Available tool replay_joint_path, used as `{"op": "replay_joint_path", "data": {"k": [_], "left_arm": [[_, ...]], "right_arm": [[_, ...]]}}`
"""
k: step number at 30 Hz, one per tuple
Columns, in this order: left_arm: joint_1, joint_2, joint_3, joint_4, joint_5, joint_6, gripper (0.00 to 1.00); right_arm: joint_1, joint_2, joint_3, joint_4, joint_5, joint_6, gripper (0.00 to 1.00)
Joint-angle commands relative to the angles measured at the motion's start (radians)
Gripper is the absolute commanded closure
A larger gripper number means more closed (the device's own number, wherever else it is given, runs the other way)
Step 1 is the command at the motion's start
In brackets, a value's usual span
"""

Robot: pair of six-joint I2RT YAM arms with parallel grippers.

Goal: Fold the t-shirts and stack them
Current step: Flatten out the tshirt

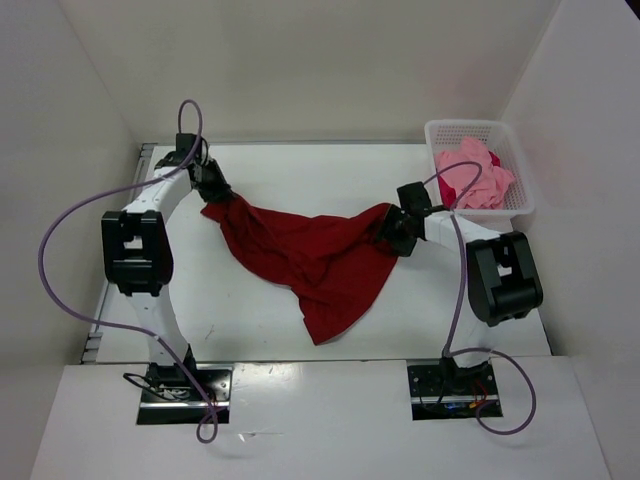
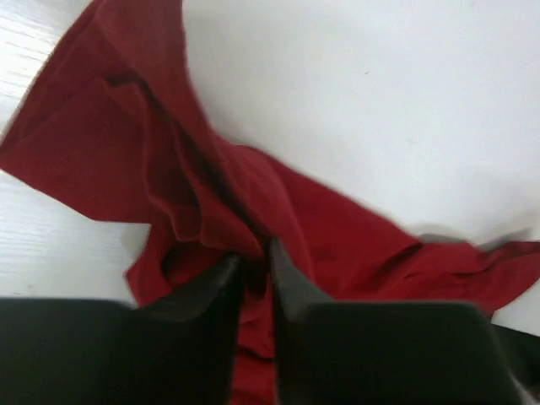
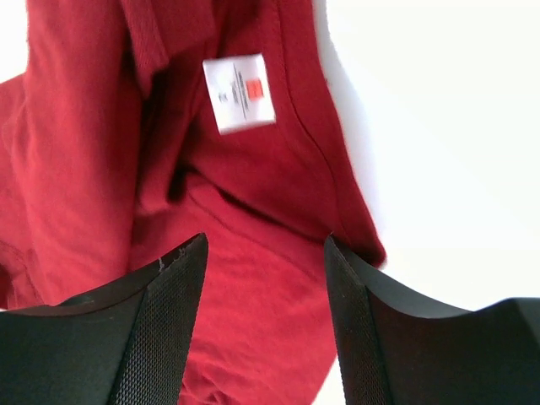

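Note:
The dark red t-shirt (image 1: pixel 320 260) lies stretched across the middle of the table, its lower part trailing toward the near edge. My left gripper (image 1: pixel 213 190) is at the shirt's far left corner. In the left wrist view the left gripper (image 2: pixel 256 253) has its jaws a narrow gap apart over a bunched fold of the shirt (image 2: pixel 101 126). My right gripper (image 1: pixel 390 232) is at the shirt's right end. From the right wrist, that gripper (image 3: pixel 266 240) stands wide open above the cloth (image 3: pixel 84 169) near its white neck label (image 3: pixel 240 93), holding nothing.
A white mesh basket (image 1: pixel 470 125) stands at the far right corner with the light pink t-shirt (image 1: pixel 470 182) and a bit of the magenta one (image 1: pixel 493 158) in it. White walls close in the table on three sides.

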Motion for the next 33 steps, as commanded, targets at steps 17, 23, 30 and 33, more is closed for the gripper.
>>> {"op": "replay_joint_path", "data": {"k": [17, 23, 30, 33], "left_arm": [[0.096, -0.333, -0.596, 0.317, -0.007, -0.062, 0.49], [0.096, -0.212, -0.575, 0.404, 0.036, -0.128, 0.52], [0.096, -0.120, -0.509, 0.418, 0.071, -0.137, 0.71], [0.096, -0.188, -0.538, 0.418, 0.091, -0.160, 0.87]], "right_arm": [[0.013, -0.224, -0.102, -0.012, 0.027, -0.005, 0.53], [0.013, -0.271, -0.111, -0.021, -0.006, -0.025, 0.53], [0.013, -0.290, -0.151, -0.021, -0.016, -0.025, 0.54], [0.013, -0.262, -0.160, -0.021, 0.000, -0.016, 0.49]]}}
